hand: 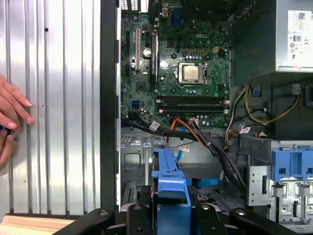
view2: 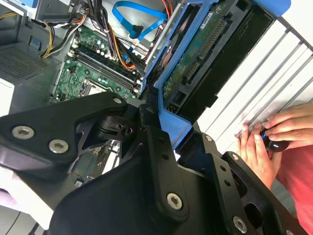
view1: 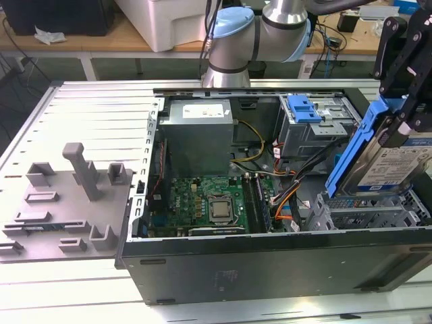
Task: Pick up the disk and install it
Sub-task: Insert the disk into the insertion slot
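Note:
The disk, a silver drive with a white-and-blue label in a blue carrier rail, hangs tilted over the grey drive bay at the exterior view's right end of the open computer case. My black gripper is shut on its upper edge. In the second wrist view the disk's green circuit-board underside faces the camera, with my gripper clamped on the blue rail. The first wrist view shows the rail's blue edge rising from between the gripper over the bay.
Inside the case lie the motherboard, the power supply, loose cables and a blue-handled drive cage. A grey moulded fixture sits on the ribbed table to the exterior view's left. A person's hands rest on the table beside the case.

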{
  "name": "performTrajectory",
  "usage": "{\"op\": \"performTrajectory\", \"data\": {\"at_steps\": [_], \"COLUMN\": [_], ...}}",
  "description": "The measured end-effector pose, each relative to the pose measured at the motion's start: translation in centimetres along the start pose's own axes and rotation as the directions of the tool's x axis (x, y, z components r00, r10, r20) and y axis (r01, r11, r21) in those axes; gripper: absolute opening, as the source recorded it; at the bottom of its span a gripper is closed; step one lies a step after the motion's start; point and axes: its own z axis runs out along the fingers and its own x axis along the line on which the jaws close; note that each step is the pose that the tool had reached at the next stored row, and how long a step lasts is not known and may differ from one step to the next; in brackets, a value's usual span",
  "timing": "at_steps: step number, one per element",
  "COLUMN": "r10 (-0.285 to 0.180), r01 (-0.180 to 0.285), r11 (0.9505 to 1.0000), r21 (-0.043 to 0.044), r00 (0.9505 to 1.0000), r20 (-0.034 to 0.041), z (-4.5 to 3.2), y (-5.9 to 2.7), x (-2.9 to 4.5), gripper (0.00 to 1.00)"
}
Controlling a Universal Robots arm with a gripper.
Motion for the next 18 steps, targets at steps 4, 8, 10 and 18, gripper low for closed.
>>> {"op": "performTrajectory", "data": {"at_steps": [4,8,10,18], "r10": [-0.002,-0.005,-0.005,-0.008], "r01": [0.002,0.005,0.005,0.008], "r11": [1.0000,1.0000,1.0000,1.0000], "r21": [-0.0001,-0.0003,-0.0003,-0.0004], "r00": [1.0000,1.0000,1.0000,1.0000], "r20": [0.0000,0.0000,0.0000,0.0001], "z": [0.13,0.26,0.32,0.64], "y": [-0.04,-0.07,-0.07,-0.07], "x": [0.01,0.01,0.01,0.03], "gripper": [0.36,0.36,0.36,0.36]}}
